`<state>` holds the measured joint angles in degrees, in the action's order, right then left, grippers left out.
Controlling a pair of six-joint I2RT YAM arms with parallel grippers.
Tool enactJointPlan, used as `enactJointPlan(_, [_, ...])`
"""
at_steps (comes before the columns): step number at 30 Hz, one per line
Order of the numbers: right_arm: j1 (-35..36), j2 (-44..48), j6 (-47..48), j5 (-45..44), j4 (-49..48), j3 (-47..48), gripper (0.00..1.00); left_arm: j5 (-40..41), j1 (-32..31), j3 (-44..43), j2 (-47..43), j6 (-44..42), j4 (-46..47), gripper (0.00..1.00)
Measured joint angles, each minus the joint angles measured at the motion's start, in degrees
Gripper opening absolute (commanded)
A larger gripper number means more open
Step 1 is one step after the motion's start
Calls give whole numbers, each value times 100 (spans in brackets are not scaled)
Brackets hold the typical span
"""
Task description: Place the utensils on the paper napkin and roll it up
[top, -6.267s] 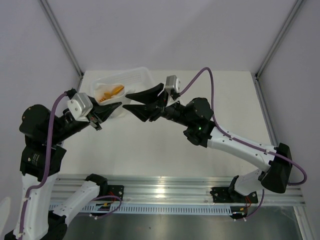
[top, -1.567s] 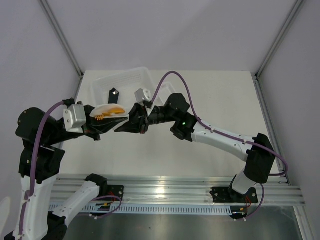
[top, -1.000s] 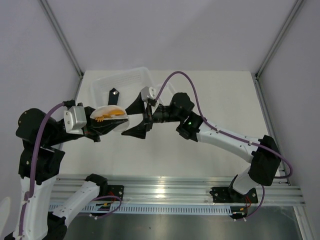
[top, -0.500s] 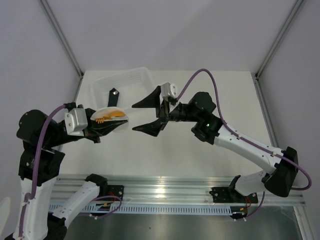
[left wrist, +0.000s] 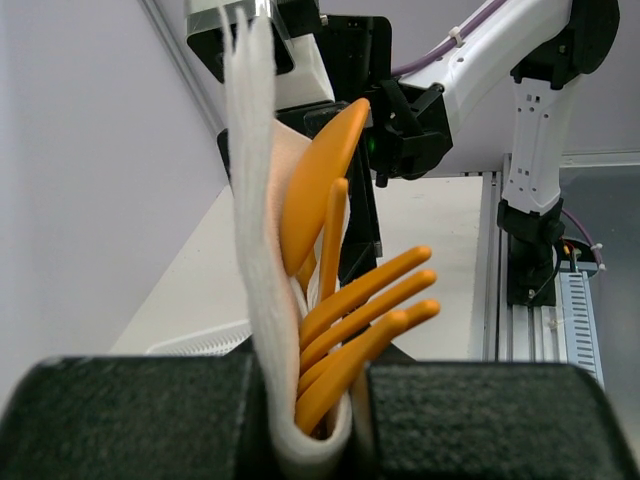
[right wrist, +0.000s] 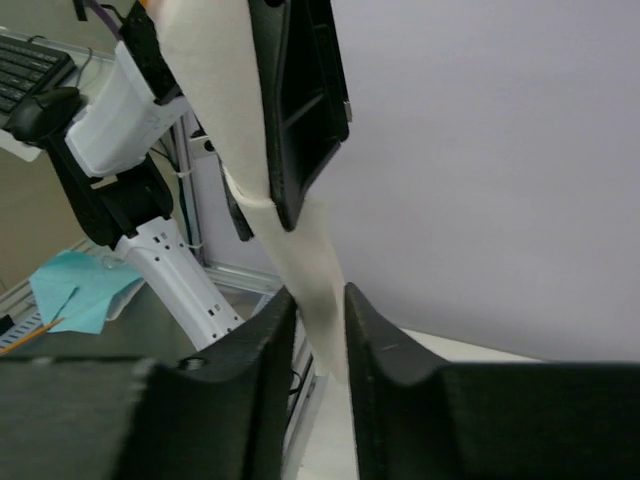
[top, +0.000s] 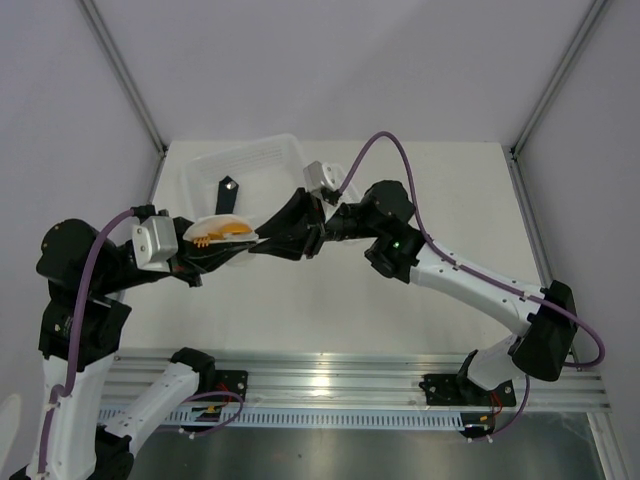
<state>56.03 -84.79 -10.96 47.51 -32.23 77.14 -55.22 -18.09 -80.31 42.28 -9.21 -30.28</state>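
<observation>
- White table point(top: 400, 290) is lying wide and bare in front of and to the right of both claws, giving lots of room to move or set things down.
- Clear tray point(top: 272, 148) is sitting at the far left corner, just behind the claws, so going back that way is looking tight.
- Black left gripper point(top: 232, 246) is squeezing the paper napkin point(left wrist: 258, 260) up in the air, with the sheet folding around the utensils point(left wrist: 360, 310).
- Black right gripper point(right wrist: 320, 315) is closing on a loose flap of that napkin, tip to tip with the left claw, leaving almost no gap between the 2.
- Rolling is looking only begun: 1 fold is showing, not a tight roll.
- Orange ends are poking out of the fold, so the placing part is looking done.
- Small black bar point(top: 226, 191) is resting in the tray, apart from it all.
</observation>
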Motion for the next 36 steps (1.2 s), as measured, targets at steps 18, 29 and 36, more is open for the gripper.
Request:
enactJointPlan(18, [24,-103,-212,249,-192,98,13,0,0,9,-11,4,7,1])
enactJointPlan(29, [66,-267,-269,289,-236,214,38,-2,0,11,-9,7,11,1])
enactJointPlan(36, [157,-361,-343,273,-234,328,15,-24,0,13,-11,11,13,1])
